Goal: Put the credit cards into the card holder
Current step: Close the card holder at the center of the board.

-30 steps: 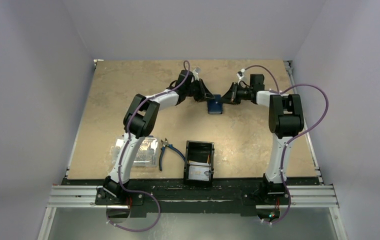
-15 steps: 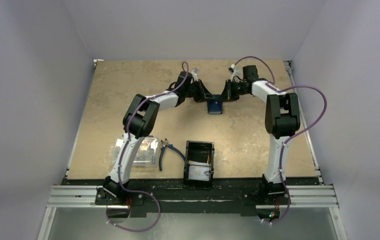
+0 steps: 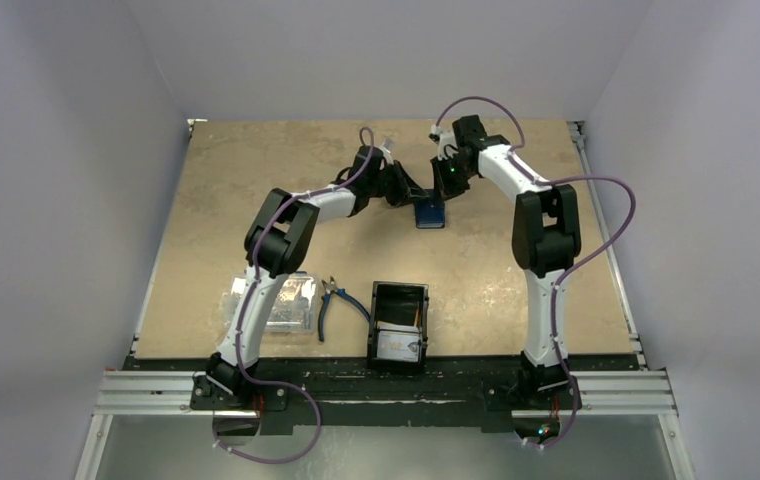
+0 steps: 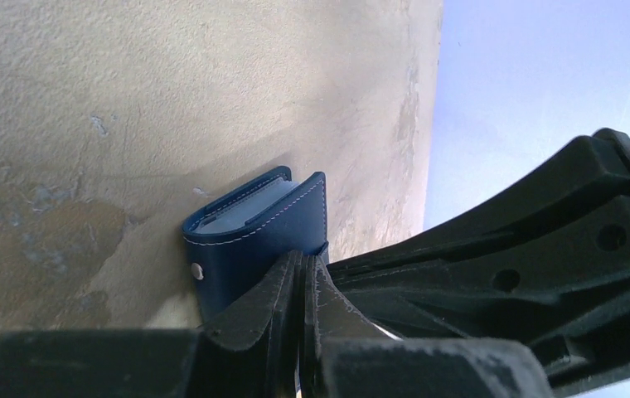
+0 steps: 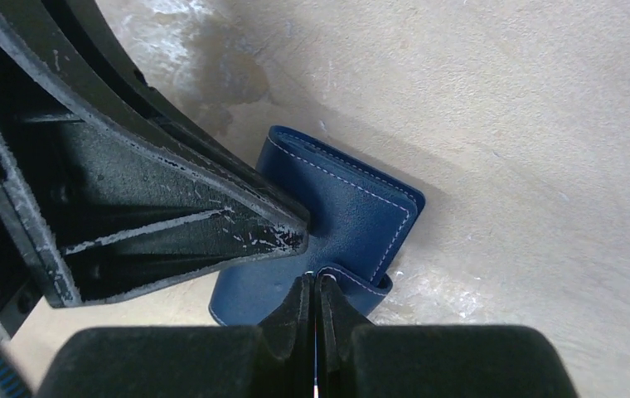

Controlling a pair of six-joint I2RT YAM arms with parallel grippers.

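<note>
Left pincer (image 4: pixel 299 267): closed to a hairline slit, clamped on the far edge of the card holder (image 4: pixel 249 232) at its near cover.

Right pincer (image 5: pixel 313 288): closed just as tight, fingertips nipping the loose flap at the holder's far end. Seen from the right wrist, tip of a left pincer finger resting on the blue cover just above the right fingertips, the two pincers nearly touching.

Card holder: navy, white stitching, covers sprung partly open, lying at the far middle of the bench (image 3: pixel 236 200) between both pincers. Pale surface visible between the covers from the left wrist; card or lining, cannot tell.

Credit cards (image 3: pixel 397 345): lying in the black tray (image 3: pixel 398 296) at the near edge of the bench, a pale face uppermost at the near end, an orange-yellow sliver against the right wall. Well apart from the holder.

Edges and room: bare bench surface left and right of the holder and between holder and tray. Far edge of the bench near, behind the pincers; walls on three sides. Blue-handled pliers (image 3: pixel 334 303) just left of the tray. Clear plastic box (image 3: pixel 278 305) left of the pliers, beside the lower link of the left arm.
</note>
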